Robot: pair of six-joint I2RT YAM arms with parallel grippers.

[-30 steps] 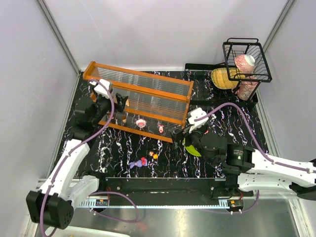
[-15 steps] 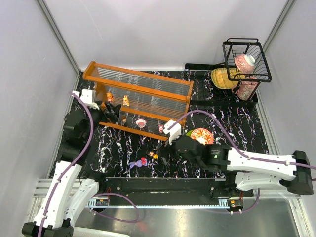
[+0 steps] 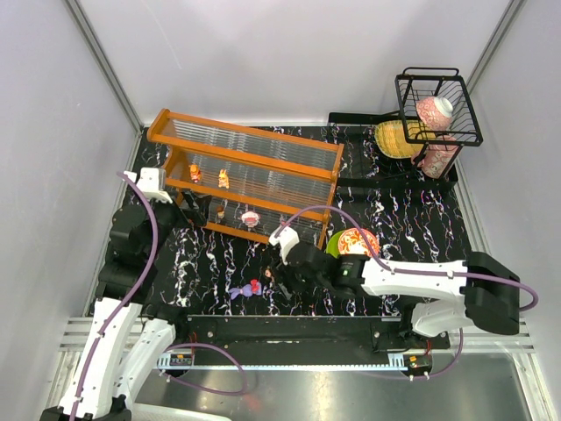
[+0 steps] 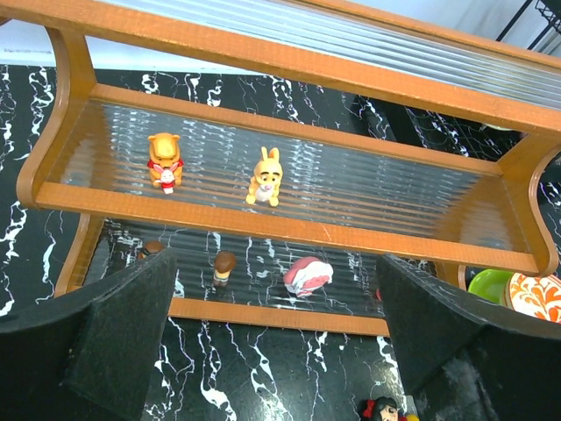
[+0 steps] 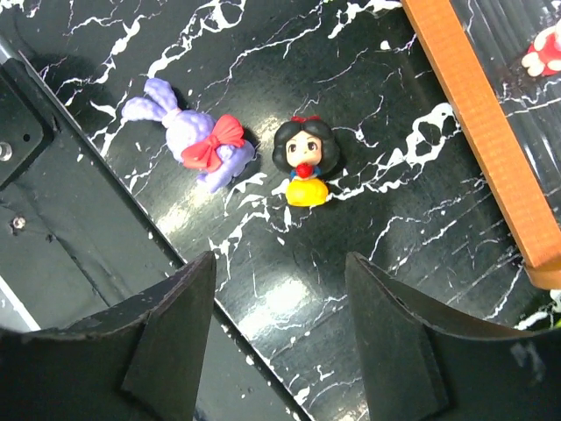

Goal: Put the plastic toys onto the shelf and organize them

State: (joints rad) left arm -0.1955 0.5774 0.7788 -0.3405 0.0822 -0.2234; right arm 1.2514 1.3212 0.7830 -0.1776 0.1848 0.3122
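Two plastic toys are left on the black, white-veined tabletop [image 3: 412, 210], so the task is judged well past halfway but not finished. These are a purple rabbit figurine with a red bow [image 5: 197, 136] and, just beside it, a black-haired doll figurine with a yellow skirt [image 5: 304, 162]. Both lie near the front rail of the wide three-tier shelf with the orange frame and clear ribbed panels [image 4: 289, 230], not on it.

On the middle tier two toys are stood upright and apart: an orange bear figurine [image 4: 165, 160] and a yellow rabbit figurine [image 4: 264, 177]. On the lower tier a small brown-capped figurine [image 4: 224, 266] and a pink-and-white figurine [image 4: 308, 274] are seen. A further brown piece [image 4: 153, 249] is half hidden at the left, and a red-and-white piece [image 5: 545, 51] is cut off at the edge of the right wrist view. The count there is therefore given as two certain, perhaps four.

The left gripper [image 4: 280, 351] is held wide apart and empty in front of the shelf. The right gripper [image 5: 280, 338] is poised above the two loose toys with its jaws parted. Nothing is gripped, and the doll lies just ahead of the fingertips, not between them.

By judgement, the doll and the purple rabbit have yet to be lifted onto a tier and lined up with the rest.
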